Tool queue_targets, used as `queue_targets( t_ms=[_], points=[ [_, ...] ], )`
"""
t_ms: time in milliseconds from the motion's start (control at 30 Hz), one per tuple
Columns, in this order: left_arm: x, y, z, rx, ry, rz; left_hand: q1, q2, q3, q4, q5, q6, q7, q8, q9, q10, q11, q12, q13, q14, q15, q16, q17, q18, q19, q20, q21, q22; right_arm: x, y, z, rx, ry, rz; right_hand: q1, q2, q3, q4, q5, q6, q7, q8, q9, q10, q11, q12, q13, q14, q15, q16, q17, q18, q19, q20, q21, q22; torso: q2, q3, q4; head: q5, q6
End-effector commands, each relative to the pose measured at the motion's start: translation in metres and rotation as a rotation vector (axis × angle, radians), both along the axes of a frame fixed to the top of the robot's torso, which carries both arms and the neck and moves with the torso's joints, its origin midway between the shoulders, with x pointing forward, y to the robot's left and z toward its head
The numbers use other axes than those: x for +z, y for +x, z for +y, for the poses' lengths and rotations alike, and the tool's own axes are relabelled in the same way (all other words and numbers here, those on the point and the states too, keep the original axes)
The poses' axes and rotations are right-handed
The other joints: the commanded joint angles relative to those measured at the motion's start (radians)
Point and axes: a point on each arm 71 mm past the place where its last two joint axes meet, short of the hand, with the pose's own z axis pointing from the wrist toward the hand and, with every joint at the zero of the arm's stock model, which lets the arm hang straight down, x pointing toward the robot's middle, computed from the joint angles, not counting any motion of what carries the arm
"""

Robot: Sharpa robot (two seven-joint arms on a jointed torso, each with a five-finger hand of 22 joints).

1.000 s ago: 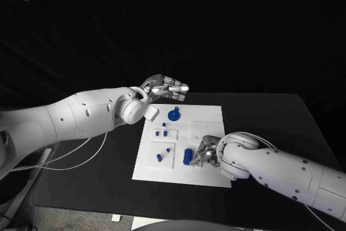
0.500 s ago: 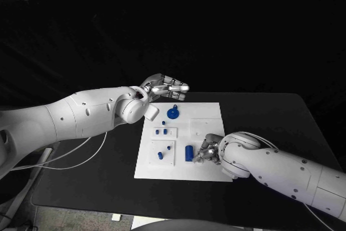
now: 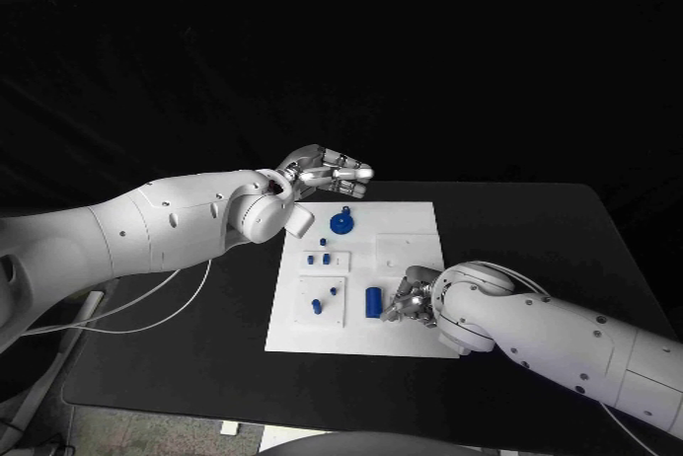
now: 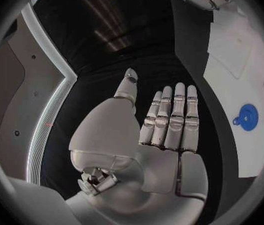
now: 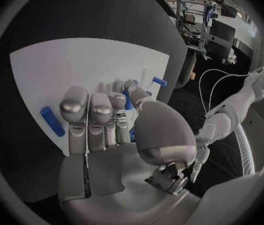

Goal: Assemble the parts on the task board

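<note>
The white task board point(image 3: 406, 234) lies mid-table. My right hand point(image 3: 410, 298) is low over its near right part. Thumb and fingers are shut beside a blue cylinder point(image 3: 373, 300), which shows beyond them in the right wrist view point(image 5: 127, 100). Beside the right hand point(image 5: 107, 135) a second blue cylinder point(image 5: 52, 121) lies flat on the board point(image 5: 44, 70). A round blue part with a tab point(image 3: 341, 224) sits at the far end, also in the left wrist view point(image 4: 248, 117). My left hand point(image 3: 328, 172) hovers above the board's far left corner; its fingers point(image 4: 169, 115) are straight and hold nothing.
Small blue pegs point(image 3: 318, 263) stand in a raised plate on the board's left side, and two more point(image 3: 326, 298) stand in a plate nearer me. A short peg point(image 5: 159, 80) shows near the board's edge. Black table point(image 3: 541, 239) surrounds the board.
The blue cylinder has shifted slightly away from me and turned straighter along the board, together with my right hand's fingers. My left hand has stayed where it was.
</note>
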Motion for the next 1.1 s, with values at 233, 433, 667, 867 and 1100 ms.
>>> queue_targets(
  t_ms=[233,433,667,867,1100],
  points=[
    [0.001,0.0,-0.002,-0.015,-0.003,-0.004,-0.001,0.006,-0.003,0.0,0.006,-0.007,0.001,-0.001,0.001,-0.007,0.001,0.001,0.001,-0.005,0.001,-0.003,0.001,-0.001,-0.004,0.001,0.007,-0.001,-0.002,-0.002,-0.001,0.009,0.001,0.017,0.009,-0.023,-0.011,0.027,0.016,0.003,-0.002,0.0,-0.007,0.005,0.001,0.001,0.003,0.0,-0.006,0.006,0.001,-0.017,0.02,-0.006,0.007,0.116,0.0,-0.0011,-0.0001,0.0,0.0],
    [0.001,0.0,-0.002,-0.014,-0.002,-0.004,-0.001,0.006,-0.003,0.0,0.006,-0.007,0.001,-0.001,0.001,-0.007,0.001,0.001,0.001,-0.005,0.001,-0.003,0.001,-0.001,-0.004,0.001,0.007,-0.001,0.0,-0.004,-0.005,0.003,0.012,0.009,0.01,-0.041,-0.014,0.052,0.021,0.005,-0.001,0.0,-0.009,0.006,0.002,0.0,0.004,-0.001,-0.005,0.005,0.0,-0.017,0.02,-0.006,0.007,0.116,0.0,-0.001,0.001,-0.002,0.002],
    [0.001,-0.001,0.0,-0.011,-0.002,-0.006,-0.001,0.006,-0.003,0.0,0.006,-0.007,0.001,-0.001,0.001,-0.007,0.001,0.001,0.001,-0.005,0.001,-0.003,0.001,-0.001,-0.004,0.001,0.007,-0.001,0.012,-0.008,-0.023,-0.006,0.052,-0.005,0.017,-0.053,-0.028,0.087,0.017,-0.014,0.008,0.0,-0.014,0.001,0.006,-0.002,0.002,-0.001,-0.005,0.002,-0.003,-0.015,0.02,-0.006,0.001,0.115,-0.001,-0.0003,-0.0033,-0.002,0.006],
    [0.001,-0.001,0.002,-0.015,0.005,-0.009,-0.001,-0.002,-0.003,0.0,0.005,-0.013,0.002,-0.001,0.0,-0.01,0.002,0.0,0.001,-0.006,0.002,-0.003,0.001,-0.001,-0.006,0.002,0.007,-0.002,0.043,0.003,-0.051,-0.029,0.069,-0.054,0.023,-0.045,-0.031,0.094,0.014,-0.037,0.018,-0.001,-0.056,0.002,0.012,0.017,0.011,-0.001,0.0,0.007,0.001,-0.011,0.021,0.0,0.005,0.116,-0.003,0.0011,-0.0094,-0.008,0.012],
    [0.002,-0.002,0.006,-0.014,0.007,-0.016,0.001,-0.007,0.004,0.003,0.003,-0.009,0.001,0.0,0.001,-0.007,0.001,0.001,0.001,-0.006,0.001,-0.003,0.002,0.0,-0.005,0.002,0.009,-0.002,0.068,0.022,-0.091,-0.086,0.016,-0.157,0.025,-0.006,0.019,0.035,-0.036,-0.067,0.034,-0.001,-0.148,0.002,0.02,0.027,0.013,0.0,0.009,0.013,0.003,-0.009,0.02,0.009,0.016,0.118,-0.005,0.0032,-0.0166,-0.016,0.022]
  ],
)
